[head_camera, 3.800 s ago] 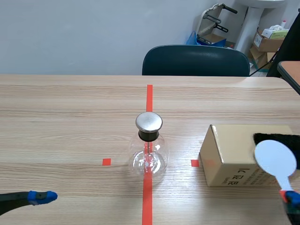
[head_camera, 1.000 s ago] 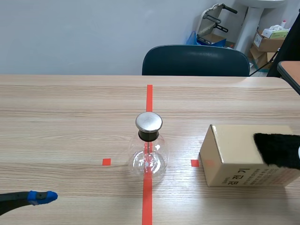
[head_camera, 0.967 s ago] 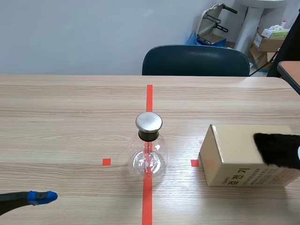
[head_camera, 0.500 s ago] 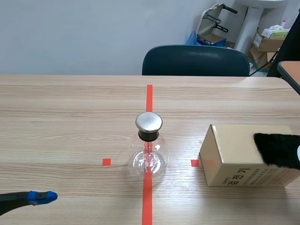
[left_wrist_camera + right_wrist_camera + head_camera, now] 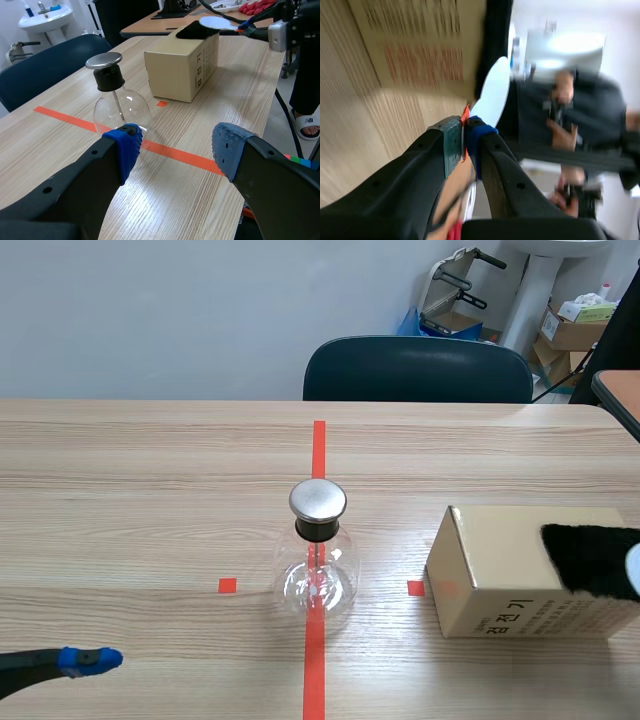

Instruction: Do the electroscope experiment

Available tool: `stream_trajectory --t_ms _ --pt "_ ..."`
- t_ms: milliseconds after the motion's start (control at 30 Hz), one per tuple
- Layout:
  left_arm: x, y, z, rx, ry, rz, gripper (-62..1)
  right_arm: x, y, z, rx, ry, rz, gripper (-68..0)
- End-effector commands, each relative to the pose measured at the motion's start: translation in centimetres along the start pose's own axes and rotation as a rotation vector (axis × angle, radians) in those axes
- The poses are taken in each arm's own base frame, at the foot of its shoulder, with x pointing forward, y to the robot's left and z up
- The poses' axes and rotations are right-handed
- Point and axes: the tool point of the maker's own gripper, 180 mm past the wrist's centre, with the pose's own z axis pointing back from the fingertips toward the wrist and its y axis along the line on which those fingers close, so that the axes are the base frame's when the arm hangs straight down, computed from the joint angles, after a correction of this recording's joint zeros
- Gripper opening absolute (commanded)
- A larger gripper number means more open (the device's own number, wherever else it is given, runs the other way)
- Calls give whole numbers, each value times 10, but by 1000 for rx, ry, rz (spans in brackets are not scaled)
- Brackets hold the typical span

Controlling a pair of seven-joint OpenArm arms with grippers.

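The electroscope point(image 5: 318, 562), a clear glass flask with a round metal cap point(image 5: 318, 500), stands on the red tape line at the table's middle. My left gripper point(image 5: 90, 661) hovers above the table at the near left, open and holding nothing; in the left wrist view it point(image 5: 175, 155) stands just short of the flask point(image 5: 119, 100). My right gripper point(image 5: 466, 132) is shut on the orange-red handle of a white paddle point(image 5: 492, 95). The paddle's disc point(image 5: 212, 21) lies against the black fur cloth point(image 5: 592, 560) on the cardboard box point(image 5: 500, 580). Only a sliver of the disc point(image 5: 634, 572) shows in the scene view.
A dark blue chair point(image 5: 418, 370) stands behind the table's far edge. Cardboard boxes point(image 5: 575, 325) and other items sit on the floor at the back right. A second table's corner point(image 5: 620, 395) shows at the far right.
The white paddle, earlier held in front of the box, has moved right onto the black cloth and almost out of the scene view. In the last second it shifted only slightly. The left arm kept still.
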Motion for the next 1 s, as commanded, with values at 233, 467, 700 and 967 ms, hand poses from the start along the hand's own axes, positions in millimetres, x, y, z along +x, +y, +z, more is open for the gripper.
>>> stream_trajectory --t_ms 233,467,700,967 --pt "10 1 -5 5 -39 2 -272 51 -8 9 -39 -307 42 -656" --pt "10 1 -5 5 -39 2 -272 9 -10 1 -44 -68 37 -656" --pt "6 1 -5 5 -21 1 -273 28 -8 3 -41 -172 42 -656" --pt "6 2 -5 7 -17 -3 -273 38 -8 5 -39 -233 43 -656"
